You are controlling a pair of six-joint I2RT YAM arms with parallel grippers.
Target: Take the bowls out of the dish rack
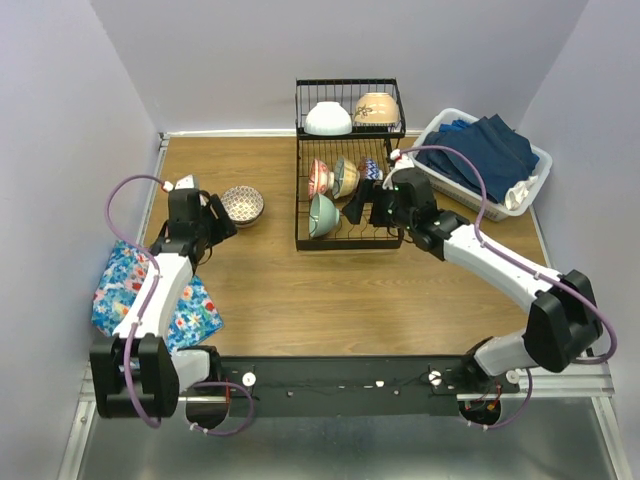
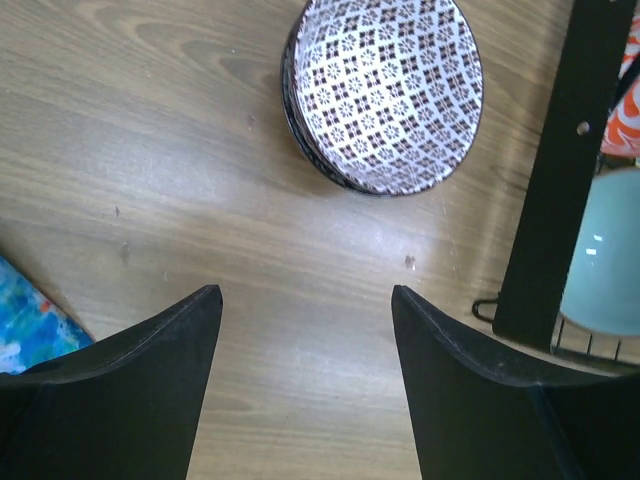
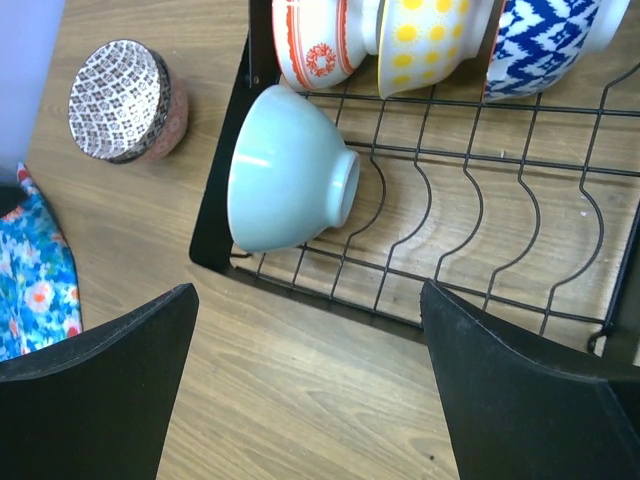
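From above: my left gripper (image 1: 222, 215) hangs open just beside the patterned bowl (image 1: 243, 205). That bowl stands on the desk (image 1: 270, 300) toward its left edge, already out of the dish rack (image 1: 340, 245), which sits at the middle of the far edge. My right gripper (image 1: 360, 210) hovers over the rack's lower tray. Four bowls are in that tray and two more on the raised shelf.

Left wrist: fingers spread wide, nothing between them, patterned bowl ahead on bare wood.

Right wrist: fingers apart and empty too. The mint bowl (image 3: 285, 170) lies on its side in the tray corner facing the desk's near-left corner. I reckon that one is next: descend, straddle its rim, close, lift clear of the wires.
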